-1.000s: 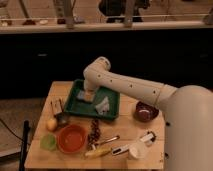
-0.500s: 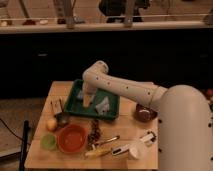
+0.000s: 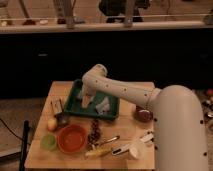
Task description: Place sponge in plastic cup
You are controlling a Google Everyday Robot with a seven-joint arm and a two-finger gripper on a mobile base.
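Pincer [image 3: 87, 98] hangs down inside the green tray [image 3: 75, 105] (open or closed, I cannot tell), presumably because the sponge [image 3: 103, 105], that pale block I judge, lies just beside it. White plastic cup [image 3: 135, 148] sits well apart, near the table [image 3: 45, 157] front. No readable writing anywhere.

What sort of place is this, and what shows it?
Probably a robot test room: a wooden table holds a bowl and tray, with the gripper over the tray.
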